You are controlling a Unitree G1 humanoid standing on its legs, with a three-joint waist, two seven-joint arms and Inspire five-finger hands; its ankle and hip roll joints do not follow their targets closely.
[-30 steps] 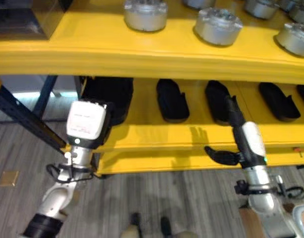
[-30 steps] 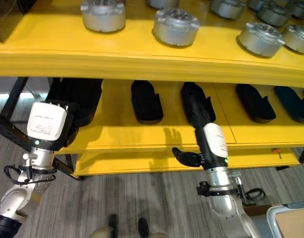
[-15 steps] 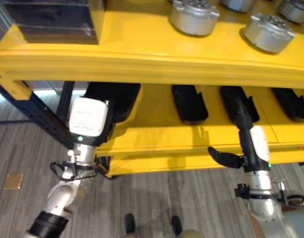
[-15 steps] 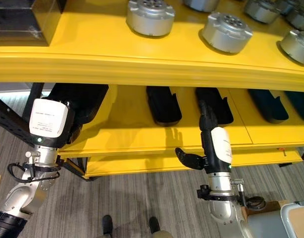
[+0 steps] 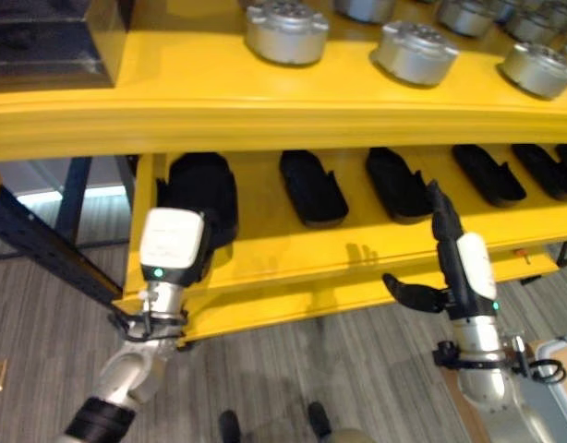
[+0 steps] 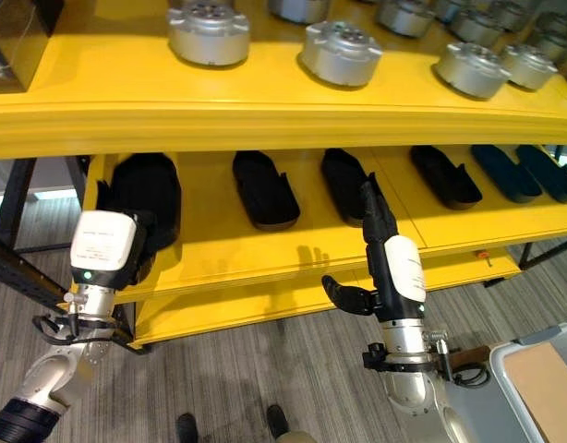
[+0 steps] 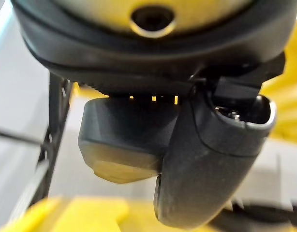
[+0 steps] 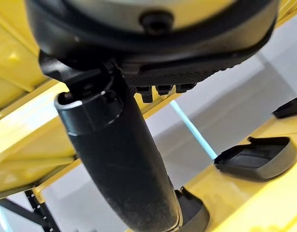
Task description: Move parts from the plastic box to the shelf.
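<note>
Left eye view has us standing before the shelf, both arms raised toward its lower tier. Our right hand reaches up with straight, relaxed fingers beside the black trays, thumb out to the side, holding nothing. Our left hand is mostly hidden behind its own white wrist unit; its fingers seem to lie against or in front of the big black part at the left end of that tier, and we cannot tell whether they grip it, rest on it or are clear of it. Round silver parts sit in a row on the top tier. We see no plastic box here; a grey bin with a tan sheet in it shows at the lower right by the floor, and whether that is the box we cannot say. The risks, as we judge them: if the left hand has let go of the black part too near the yellow lip, drawing back could drag it off onto the floor. Our right fingers stand close to a tray, so a careless swing could nudge it out of line. Both arms sit under the top tier's front beam, so lifting them before backing away could knock it.
</note>
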